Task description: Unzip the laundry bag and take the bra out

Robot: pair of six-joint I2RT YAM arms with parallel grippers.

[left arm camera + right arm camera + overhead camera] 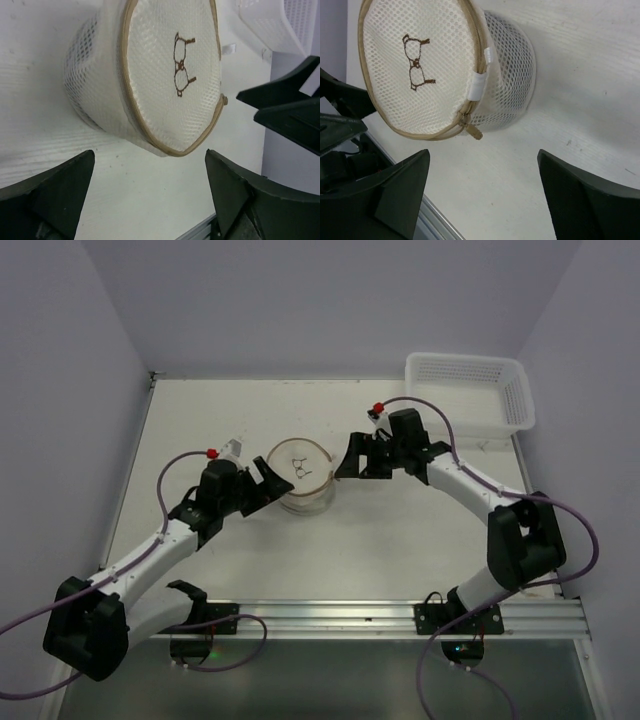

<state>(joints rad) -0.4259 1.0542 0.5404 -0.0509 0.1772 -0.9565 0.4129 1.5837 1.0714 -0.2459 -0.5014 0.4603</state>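
The laundry bag [302, 478] is a small round white mesh pouch with tan rim hoops and a dark embroidered mark, standing in the middle of the table. It takes up the upper part of the left wrist view [150, 80] and the upper left of the right wrist view [445, 70]. Its tan zipper pull [474, 132] hangs at the rim, with the zipper shut. The bra is hidden inside. My left gripper [268, 478] is open just left of the bag, not touching it. My right gripper [350, 456] is open just right of it, also apart.
A white slotted plastic basket [470, 390] stands at the back right corner. A metal rail [400, 618] runs along the near table edge. Lilac walls close in the table on the left, back and right.
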